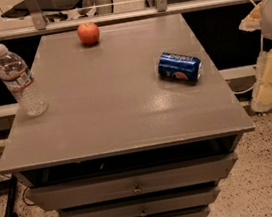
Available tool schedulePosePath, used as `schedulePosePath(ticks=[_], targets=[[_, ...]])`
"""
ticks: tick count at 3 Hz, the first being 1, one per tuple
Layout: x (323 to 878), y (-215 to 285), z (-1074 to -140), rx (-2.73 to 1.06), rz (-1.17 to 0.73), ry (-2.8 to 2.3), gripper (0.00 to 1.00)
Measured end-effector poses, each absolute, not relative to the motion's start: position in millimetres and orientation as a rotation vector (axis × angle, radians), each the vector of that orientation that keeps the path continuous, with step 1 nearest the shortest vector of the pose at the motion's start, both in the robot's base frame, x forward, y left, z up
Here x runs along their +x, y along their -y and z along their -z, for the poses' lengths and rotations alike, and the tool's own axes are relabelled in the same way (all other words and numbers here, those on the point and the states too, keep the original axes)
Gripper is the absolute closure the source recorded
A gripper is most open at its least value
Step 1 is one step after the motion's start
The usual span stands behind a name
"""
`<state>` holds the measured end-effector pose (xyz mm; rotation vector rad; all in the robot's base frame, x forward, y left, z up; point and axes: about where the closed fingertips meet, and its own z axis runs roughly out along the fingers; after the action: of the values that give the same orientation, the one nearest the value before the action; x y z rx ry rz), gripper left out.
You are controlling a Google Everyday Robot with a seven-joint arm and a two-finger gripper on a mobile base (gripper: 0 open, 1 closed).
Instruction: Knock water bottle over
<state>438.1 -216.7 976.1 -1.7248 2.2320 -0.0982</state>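
The water bottle [19, 79] is clear ribbed plastic with a white cap and a narrow label band. It stands upright near the left edge of the grey cabinet top [121, 107]. My gripper [271, 69] shows as pale cream and white parts at the right edge of the view. It is off the table's right side and far from the bottle, touching nothing on the top.
A blue Pepsi can [180, 67] lies on its side on the right of the top. A red apple [88, 33] sits near the back edge. Drawers [134, 186] run below the front edge. A railing and glass stand behind the cabinet.
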Motion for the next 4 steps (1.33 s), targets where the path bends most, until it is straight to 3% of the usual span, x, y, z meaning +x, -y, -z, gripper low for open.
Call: schedulePosePath(ticks=[2, 4], targets=[[445.5, 196.6, -971.4, -1.713, 0.016, -2.182, 0.0], [499.2, 62.5, -976.9, -1.651, -0.395, -1.845, 0.0]])
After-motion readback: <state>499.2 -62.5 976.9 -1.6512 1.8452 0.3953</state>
